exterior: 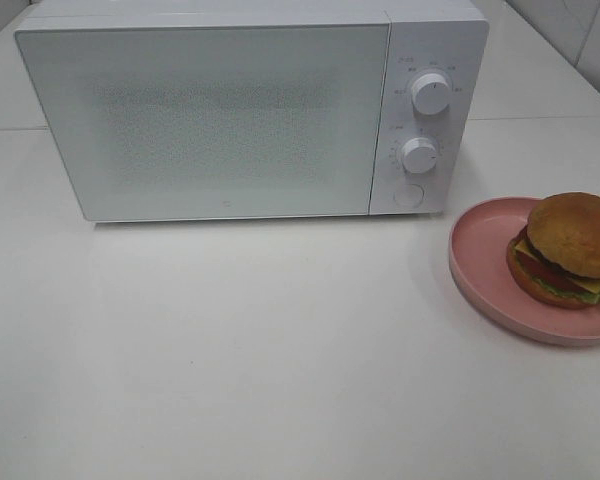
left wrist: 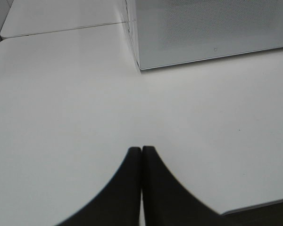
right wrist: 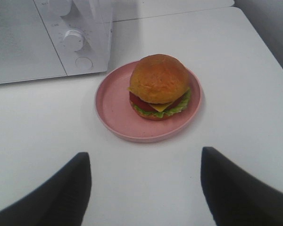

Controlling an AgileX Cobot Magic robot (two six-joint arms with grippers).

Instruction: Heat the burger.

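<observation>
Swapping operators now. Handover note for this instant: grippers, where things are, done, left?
Left gripper: jaws shut, empty, over bare table.
Right gripper: jaws open, empty, short of the plate.
Burger sits on the plate, right of the microwave.
Microwave door is closed.
Done: nothing yet.
Left: open door, load burger, close door, set the dials.

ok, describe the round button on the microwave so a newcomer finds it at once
Start at the white microwave on the table. Its control panel is right of the door, toward the pink plate. The button sits lowest there, flat and unmarked, below two protruding knobs.
</observation>
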